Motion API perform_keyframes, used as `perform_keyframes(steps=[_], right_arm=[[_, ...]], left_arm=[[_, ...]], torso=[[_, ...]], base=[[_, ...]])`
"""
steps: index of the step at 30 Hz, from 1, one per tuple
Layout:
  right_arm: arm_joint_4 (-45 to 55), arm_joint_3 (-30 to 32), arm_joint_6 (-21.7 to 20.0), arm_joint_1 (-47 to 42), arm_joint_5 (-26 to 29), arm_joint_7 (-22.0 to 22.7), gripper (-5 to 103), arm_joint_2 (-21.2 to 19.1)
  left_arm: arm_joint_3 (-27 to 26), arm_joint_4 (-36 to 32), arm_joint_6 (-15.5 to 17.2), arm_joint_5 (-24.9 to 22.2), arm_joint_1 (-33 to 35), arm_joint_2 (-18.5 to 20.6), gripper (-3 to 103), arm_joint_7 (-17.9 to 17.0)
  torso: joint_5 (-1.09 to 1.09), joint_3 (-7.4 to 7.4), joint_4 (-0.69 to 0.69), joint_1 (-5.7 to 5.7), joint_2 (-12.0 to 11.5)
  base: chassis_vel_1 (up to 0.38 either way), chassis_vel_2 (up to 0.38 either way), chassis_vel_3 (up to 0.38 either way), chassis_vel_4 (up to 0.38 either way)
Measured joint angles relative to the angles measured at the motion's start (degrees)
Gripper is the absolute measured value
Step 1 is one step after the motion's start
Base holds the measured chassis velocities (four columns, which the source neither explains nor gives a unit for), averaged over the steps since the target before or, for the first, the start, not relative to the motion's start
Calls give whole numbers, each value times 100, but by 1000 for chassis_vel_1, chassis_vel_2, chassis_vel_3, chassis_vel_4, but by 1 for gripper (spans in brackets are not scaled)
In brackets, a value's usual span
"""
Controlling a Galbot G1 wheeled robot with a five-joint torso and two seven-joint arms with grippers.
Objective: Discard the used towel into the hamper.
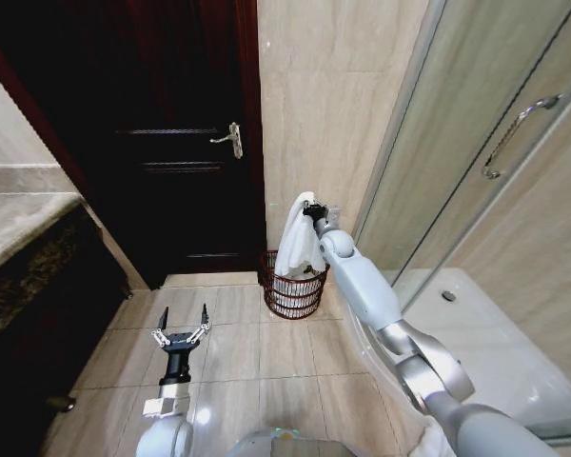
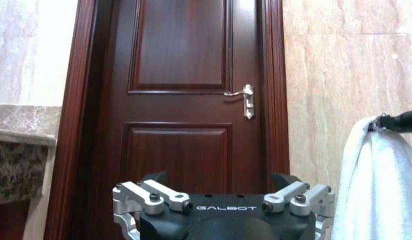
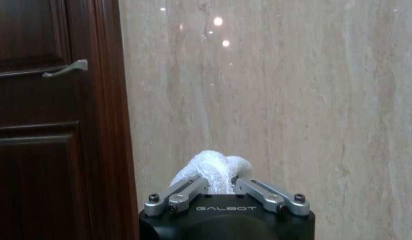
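A white towel (image 1: 298, 246) hangs from my right gripper (image 1: 311, 210), which is shut on its top fold, with the arm stretched forward toward the wall. In the right wrist view the bunched towel (image 3: 213, 171) bulges between the closed fingers (image 3: 182, 195). The lower end of the towel drapes over the hamper (image 1: 293, 290), a round dark reddish wire basket on the floor by the wall. My left gripper (image 1: 181, 324) is open low above the floor tiles, well left of the hamper. The towel (image 2: 379, 185) also hangs at the edge of the left wrist view.
A dark wooden door (image 1: 171, 133) with a metal handle (image 1: 230, 139) stands left of the hamper. A dark stone-topped counter (image 1: 29, 267) runs along the left. A glass shower enclosure (image 1: 476, 171) and white tray (image 1: 485, 343) fill the right. Beige floor tiles (image 1: 266, 362) lie between.
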Motion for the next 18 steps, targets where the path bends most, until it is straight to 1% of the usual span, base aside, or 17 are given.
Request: perform_keyframes(steps=[3, 6, 18], right_arm=[[-62, 46, 28, 4, -45, -41, 4, 14], [-201, 144, 75, 8, -112, -108, 4, 47], [-324, 206, 152, -59, -198, -181, 4, 121]], left_arm=[[-1, -15, 14, -3, 1, 4, 100, 11], [-18, -32, 39, -17, 3, 9, 100, 28], [-16, -4, 79, -21, -44, 24, 100, 52]], torso=[[0, -29, 0, -24, -52], [0, -95, 0, -70, -166], [0, -243, 0, -189, -435]], base=[[0, 0, 0, 0], [0, 0, 0, 0], [0, 0, 0, 0]])
